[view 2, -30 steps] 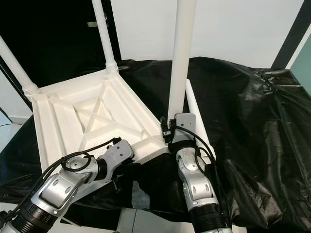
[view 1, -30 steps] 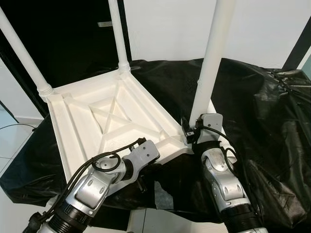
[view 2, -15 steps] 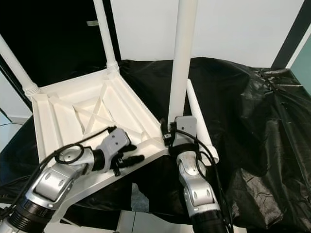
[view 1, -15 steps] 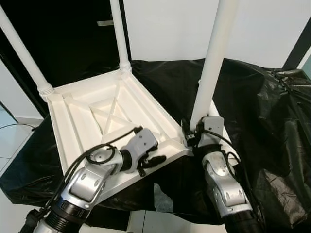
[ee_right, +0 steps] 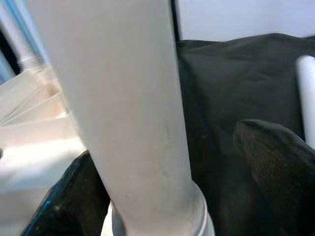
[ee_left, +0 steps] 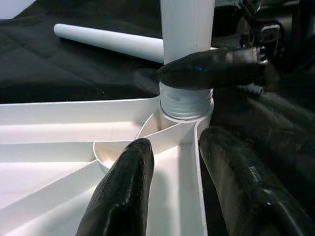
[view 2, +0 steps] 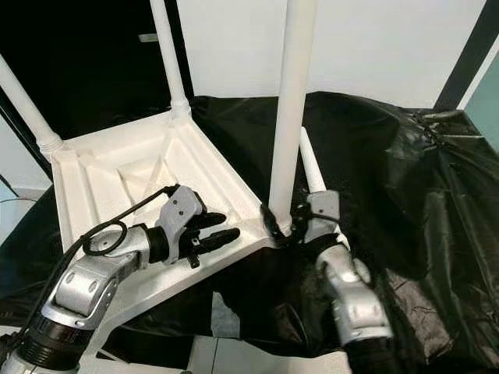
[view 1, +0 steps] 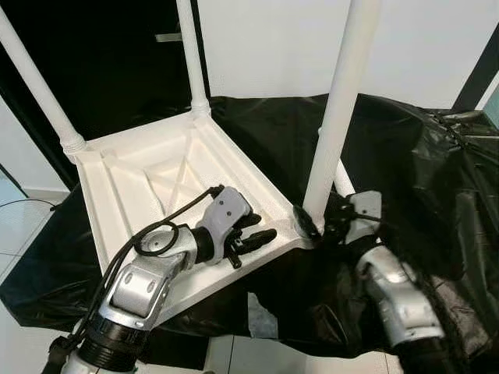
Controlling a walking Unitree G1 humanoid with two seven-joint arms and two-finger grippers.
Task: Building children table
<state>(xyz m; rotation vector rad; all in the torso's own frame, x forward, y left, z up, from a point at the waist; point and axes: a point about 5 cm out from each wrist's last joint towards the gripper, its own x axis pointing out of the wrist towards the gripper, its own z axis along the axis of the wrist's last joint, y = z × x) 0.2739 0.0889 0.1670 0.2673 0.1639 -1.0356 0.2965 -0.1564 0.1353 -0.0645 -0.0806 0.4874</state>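
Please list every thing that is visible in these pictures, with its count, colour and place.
table top: one, white, upside down on the black sheet.
fitted legs: three, white, upright at its corners.
loose leg: one, white, lying on the sheet behind the near fitted leg.
black sheet: one, covering the surface.
wall: white, behind.
left gripper: open, over the table top's near edge.
right gripper: around the near leg's base.

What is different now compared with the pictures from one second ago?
The left gripper came up from under the tabletop's near edge and now hovers open above the upside-down tabletop. The right gripper swung round the base of the near leg, fingers either side. Tabletop, three standing legs and loose leg stayed put.
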